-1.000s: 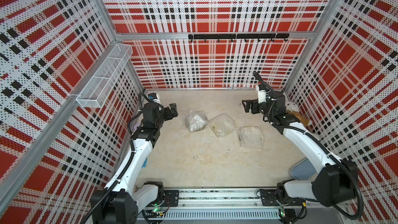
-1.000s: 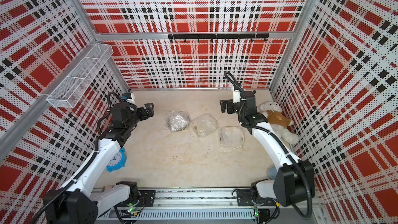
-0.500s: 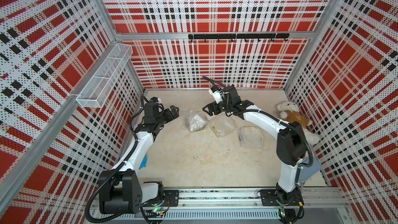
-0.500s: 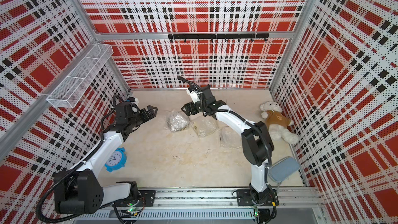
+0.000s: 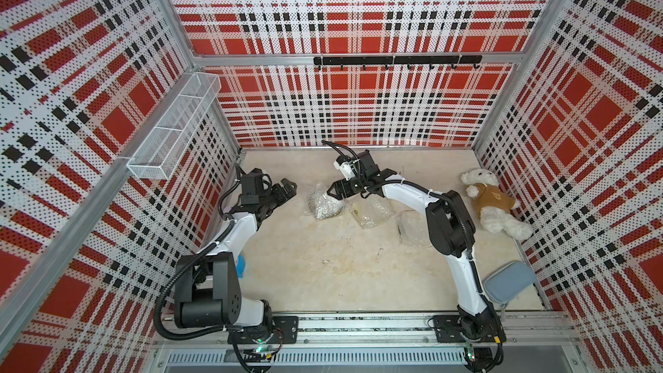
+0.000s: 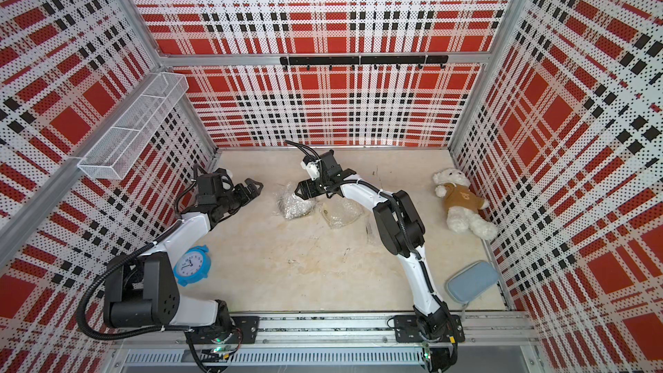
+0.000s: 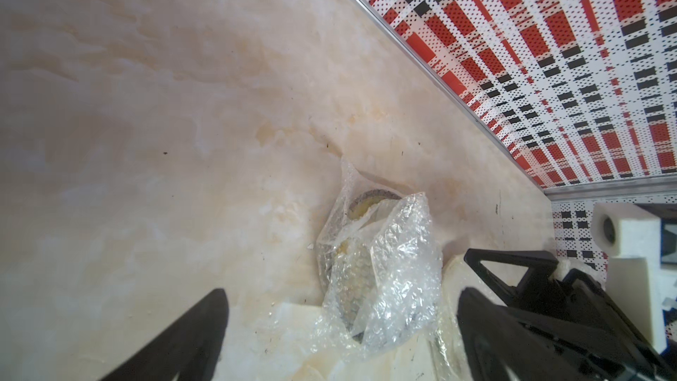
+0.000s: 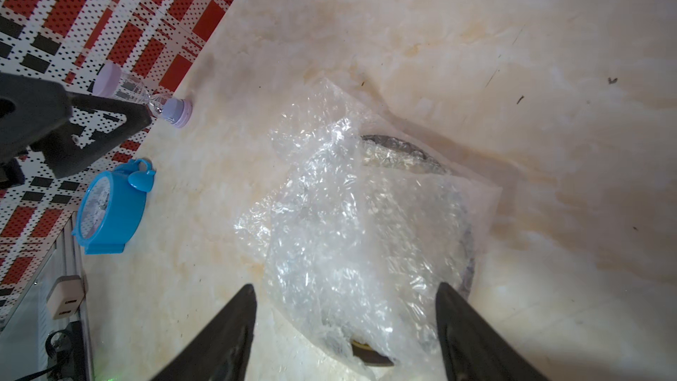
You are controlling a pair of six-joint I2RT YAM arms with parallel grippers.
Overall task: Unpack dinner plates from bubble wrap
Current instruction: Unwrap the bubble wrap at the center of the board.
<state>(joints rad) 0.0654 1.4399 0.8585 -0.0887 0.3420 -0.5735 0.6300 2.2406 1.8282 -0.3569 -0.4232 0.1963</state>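
Right gripper (image 8: 346, 309): jaws released, astride the bubble wrap (image 8: 340, 214).
Left gripper (image 5: 288, 188): jaws released, at the wrap's 9 o'clock.
Advice: pinch loose film only, not the dinner plate (image 8: 401, 142) rim.

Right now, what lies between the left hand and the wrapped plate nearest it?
Only bare table: in both top views the open left hand hangs short of that bubble wrap bundle, nothing in the gap.
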